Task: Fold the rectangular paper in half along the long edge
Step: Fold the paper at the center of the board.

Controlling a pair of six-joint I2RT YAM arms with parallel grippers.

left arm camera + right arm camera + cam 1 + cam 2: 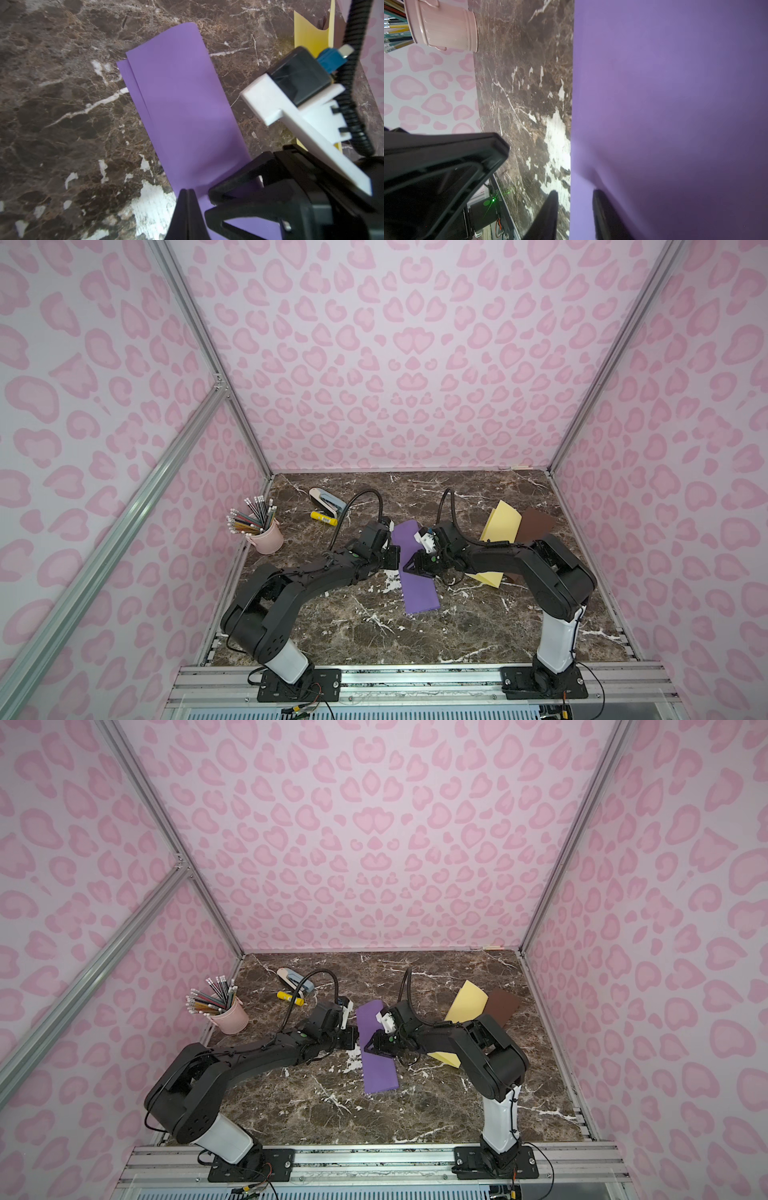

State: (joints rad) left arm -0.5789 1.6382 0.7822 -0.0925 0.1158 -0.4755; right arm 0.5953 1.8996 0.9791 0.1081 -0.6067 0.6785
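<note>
The purple paper (419,593) lies flat near the middle of the marble table (374,635), a long narrow strip running from just below the centre of both top views (380,1073) down towards the lower centre, leaning slightly. In the left wrist view it shows as two layers (182,104), the top layer a little off the lower one, so a thin sliver of the lower layer shows along one long edge. The left gripper (394,559) comes in from the left of the frame and meets the strip's left long edge; its fingers are pressed together (187,207), and whether any paper is caught between them cannot be told. The right gripper (411,566) comes in from the right and sits over the strip, just beside the left one. Its fingers are spread with a clear gap (574,195); one finger is over bare marble, the other over the purple sheet, and the paper's edge runs between them. At the right of the frame a yellow sheet (500,522) and a brown sheet (538,524) lie partly under the right arm. At the upper left of the table stand a pink cup of pencils (266,535), a stapler (326,502) and a yellow glue stick (323,518).
</note>
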